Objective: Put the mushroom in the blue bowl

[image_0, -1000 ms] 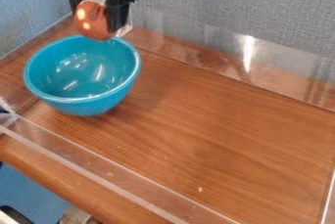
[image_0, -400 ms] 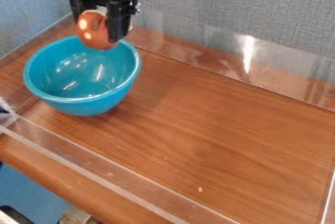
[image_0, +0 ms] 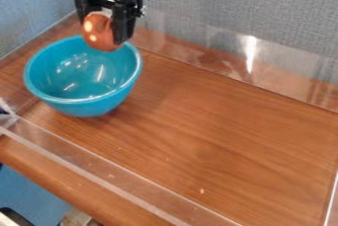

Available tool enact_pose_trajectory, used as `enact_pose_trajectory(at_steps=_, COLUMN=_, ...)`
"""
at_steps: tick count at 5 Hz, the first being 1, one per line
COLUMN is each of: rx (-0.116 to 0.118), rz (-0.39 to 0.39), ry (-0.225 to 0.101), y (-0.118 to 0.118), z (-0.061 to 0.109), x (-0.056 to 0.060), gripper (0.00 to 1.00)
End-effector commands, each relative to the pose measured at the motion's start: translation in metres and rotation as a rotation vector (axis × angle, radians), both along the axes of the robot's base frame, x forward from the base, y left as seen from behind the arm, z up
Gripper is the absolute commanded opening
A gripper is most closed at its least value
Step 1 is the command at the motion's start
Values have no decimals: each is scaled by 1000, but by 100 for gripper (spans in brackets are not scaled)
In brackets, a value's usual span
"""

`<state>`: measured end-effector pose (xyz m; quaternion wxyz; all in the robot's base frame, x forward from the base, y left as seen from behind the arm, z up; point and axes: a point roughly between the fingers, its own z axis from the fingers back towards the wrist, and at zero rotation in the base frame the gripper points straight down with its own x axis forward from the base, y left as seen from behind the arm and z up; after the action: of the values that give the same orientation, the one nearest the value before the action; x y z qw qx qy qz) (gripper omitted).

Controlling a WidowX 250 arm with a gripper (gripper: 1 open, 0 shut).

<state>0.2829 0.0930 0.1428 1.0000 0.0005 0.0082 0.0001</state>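
Note:
The mushroom [image_0: 97, 30], a small glossy orange-brown rounded object, hangs in the air above the far rim of the blue bowl [image_0: 82, 79]. My black gripper [image_0: 102, 28] comes down from the top of the view and is shut on the mushroom, its fingers on either side of it. The turquoise bowl is large and deep and rests on the wooden table at the left. Its inside looks empty.
The wooden table [image_0: 211, 121] is ringed by a low clear plastic wall [image_0: 251, 57] along the back and front. A blue-grey fabric backdrop stands behind.
The gripper with the mushroom has shifted slightly right and a little lower, still above the bowl's far rim. The bowl has not moved.

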Motion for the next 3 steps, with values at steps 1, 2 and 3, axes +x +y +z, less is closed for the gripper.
enact_pose_trajectory(at_steps=1, rx=18, rz=-11, ry=-28, y=-1, z=4, x=4, gripper=0)
enact_pose_trajectory(at_steps=2, rx=22, rz=-12, ry=-26, y=0, z=0, x=6, gripper=0)
enact_pose_trajectory(at_steps=3, rx=27, rz=-14, ry=-27, y=0, z=-3, x=8, gripper=0)
